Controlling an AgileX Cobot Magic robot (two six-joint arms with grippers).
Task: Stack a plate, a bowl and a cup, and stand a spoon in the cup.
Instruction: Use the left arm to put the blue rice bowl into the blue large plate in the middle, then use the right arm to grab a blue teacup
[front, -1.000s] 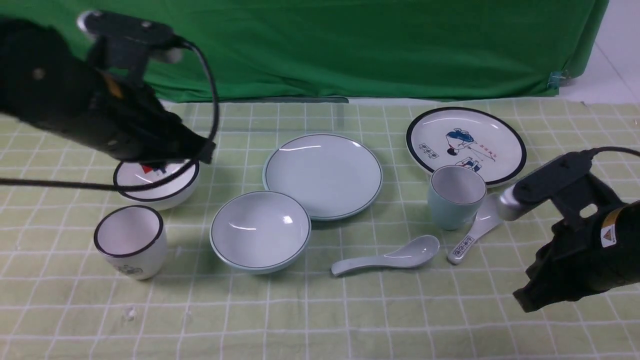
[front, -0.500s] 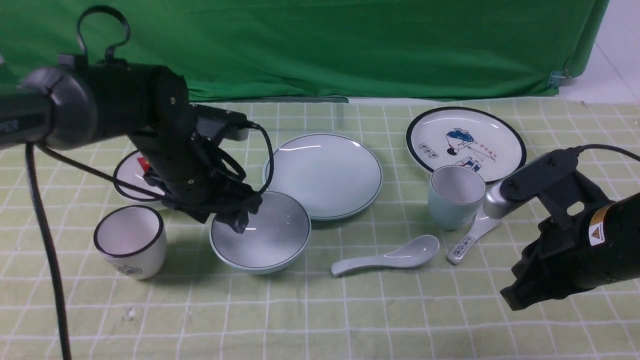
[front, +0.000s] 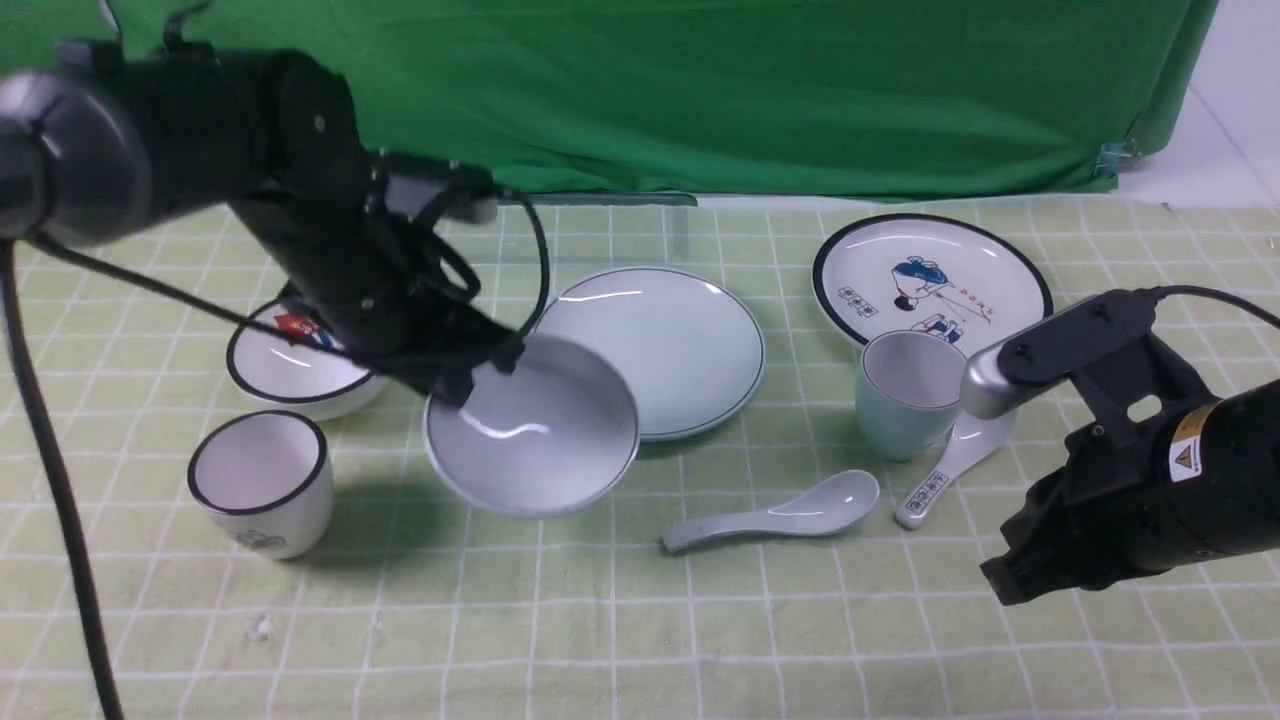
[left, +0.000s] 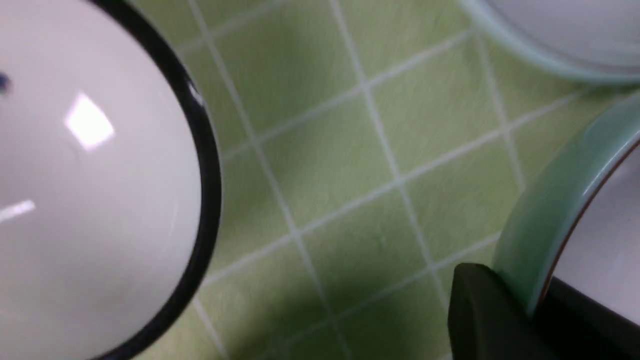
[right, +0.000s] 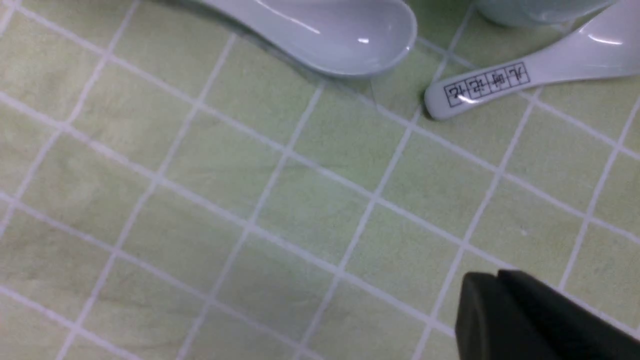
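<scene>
The left pincer (front: 480, 378) is clenched on the rim of the bowl (front: 545, 445), at the bowl's 10 o'clock edge in the front view. The bowl is clear of the tabletop (front: 640, 640), with its shadow on the cloth below. The right pincer (front: 1000, 575) is closed, holds nothing and is apart from all the ware.

Reference: front view, 12 o'clock pointing away from the robot.

Status of parts:
- Plate (front: 670, 340): flat on the tabletop, nothing stacked on it; at 1 o'clock from the bowl.
- Cup (front: 900, 425): upright on the tabletop, at 3 to 4 o'clock from the plate.
- Spoon (front: 800, 517): lying on the tabletop, at 5 o'clock from the plate, bowl end toward the cup.

Progress: the task is at an early stage. The plate serves as the base; the bowl is picked up but not placed. Remaining steps: seat the bowl on the plate, set the cup in the bowl, stand the spoon in the cup.

Next step (judged): carry the bowl toward 1 o'clock, centre it over the plate, level it, lower it, release.

Caution: a one-sided rim grip may let the bowl tip. Do not substitute the printed spoon (front: 955, 460), which lies beside the cup.
</scene>
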